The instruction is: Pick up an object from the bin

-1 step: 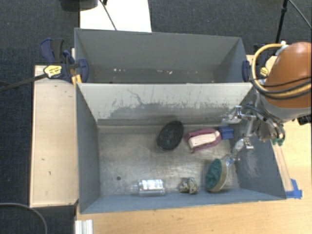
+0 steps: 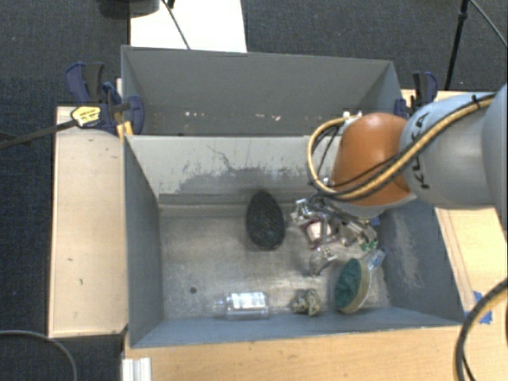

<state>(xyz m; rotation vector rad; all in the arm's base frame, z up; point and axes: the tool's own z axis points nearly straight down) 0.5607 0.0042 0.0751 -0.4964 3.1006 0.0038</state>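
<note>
From the left: a clear little bottle [image 2: 244, 302] lies at 7 o'clock on the bin [image 2: 198, 244] floor, a dark oval ball [image 2: 264, 220] sits near centre, and a brown lump [image 2: 305, 302] at 6. Your gripper [image 2: 324, 248] hangs low at the ball's 3 o'clock, with the green disc [image 2: 348, 286] just at its 5. You cannot tell whether it is apart or together. Pick one thing, centre over it, and descend straight. The floor is bare scuffed metal, and the right wall crowds you.

Bin [image 2: 143, 236] grey metal, matt, scuffed. Black ovoid [image 2: 265, 220] rough, netted, matt. Clear plastic bottle [image 2: 242, 303] glossy. Orange wrist cover [image 2: 373, 157] smooth, shiny.
</note>
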